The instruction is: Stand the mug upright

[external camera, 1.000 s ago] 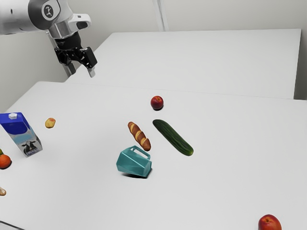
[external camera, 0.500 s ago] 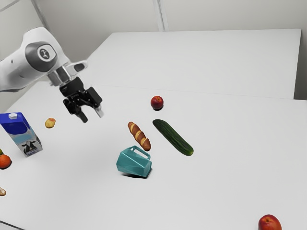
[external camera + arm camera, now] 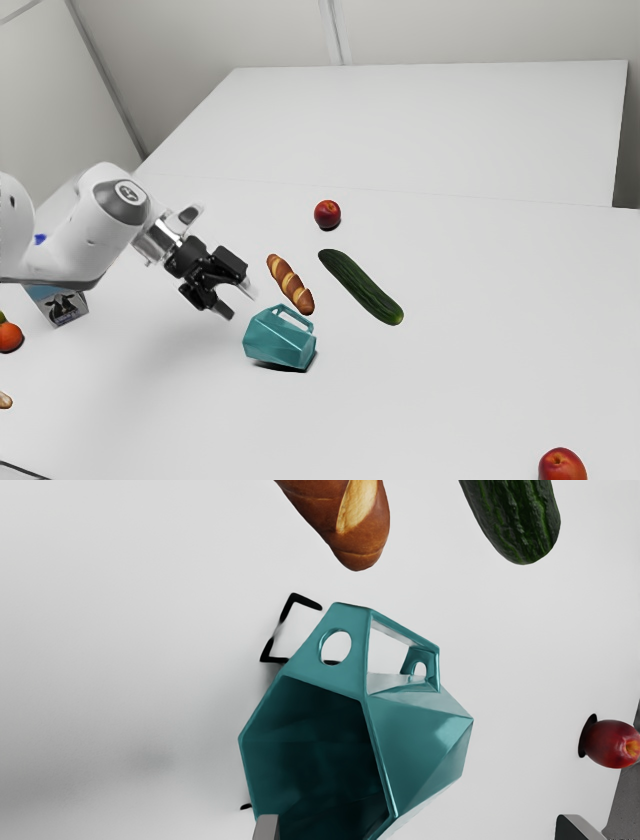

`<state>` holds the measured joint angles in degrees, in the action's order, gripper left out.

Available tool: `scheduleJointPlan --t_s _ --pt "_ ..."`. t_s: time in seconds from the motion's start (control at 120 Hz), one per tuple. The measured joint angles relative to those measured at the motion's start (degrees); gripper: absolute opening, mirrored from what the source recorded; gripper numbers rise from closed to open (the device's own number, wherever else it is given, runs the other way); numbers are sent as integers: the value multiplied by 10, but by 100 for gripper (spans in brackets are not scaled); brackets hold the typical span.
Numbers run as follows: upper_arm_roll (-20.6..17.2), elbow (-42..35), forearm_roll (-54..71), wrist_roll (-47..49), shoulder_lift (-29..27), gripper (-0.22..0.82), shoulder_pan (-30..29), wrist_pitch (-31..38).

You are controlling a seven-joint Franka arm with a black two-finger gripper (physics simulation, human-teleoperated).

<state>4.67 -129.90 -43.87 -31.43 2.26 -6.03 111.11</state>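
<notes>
The fingers are spread wide, gripping nothing, close to the faceted teal mug, which lies on its side on the table, mouth toward them. A bread loaf sits near them, a cucumber beyond it.

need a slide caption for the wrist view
Mug on its side before the open pincer, its handle toward the bread, cucumber and red fruit farther off

The blue-green mug is tipped on its side; the gripper is held near it, fingers spread.
</notes>
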Motion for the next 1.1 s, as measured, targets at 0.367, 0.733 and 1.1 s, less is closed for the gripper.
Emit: scheduleJointPlan --t_s 0.367,0.733,1.1 --pt "-13 -13 -86 -94 37 60 -4 -7" --pt "-26 -12 -100 -152 41 1 -3 -37" --pt "-34 -10 -97 -189 20 -15 -4 -41"
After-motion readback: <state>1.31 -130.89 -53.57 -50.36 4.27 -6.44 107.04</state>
